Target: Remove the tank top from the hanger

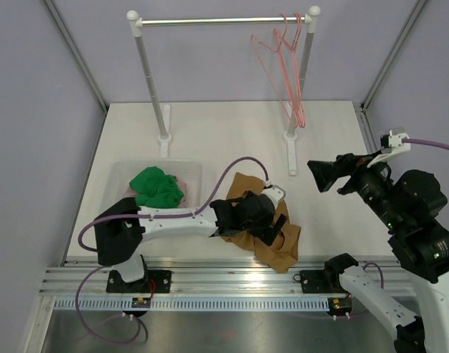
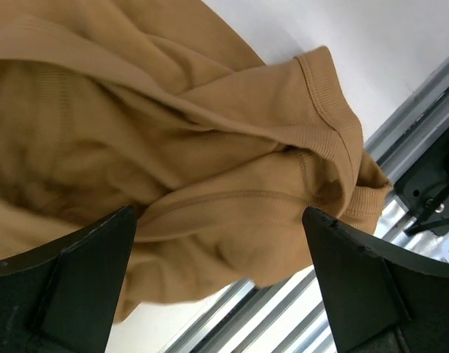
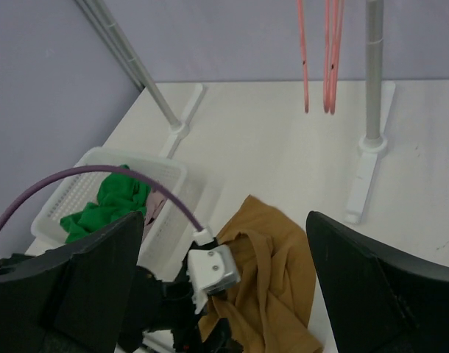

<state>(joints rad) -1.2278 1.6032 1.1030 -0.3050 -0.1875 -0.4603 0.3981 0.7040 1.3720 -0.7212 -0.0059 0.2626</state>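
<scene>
Tank top (image 1: 277, 248) crumpled on surface (image 1: 210, 132), well in front of rack (image 1: 224, 21), clear of its hangers (image 1: 287, 59); removal looks done, hence nothing gripped. Left hand (image 2: 218, 213) wide, empty, just above it; right hand (image 3: 226, 217) wide, empty, off to the side.

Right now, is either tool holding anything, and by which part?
Nothing is held. The left tool stands open just above the crumpled brown tank top, with no fabric pinched; the right tool is open in the air.
</scene>
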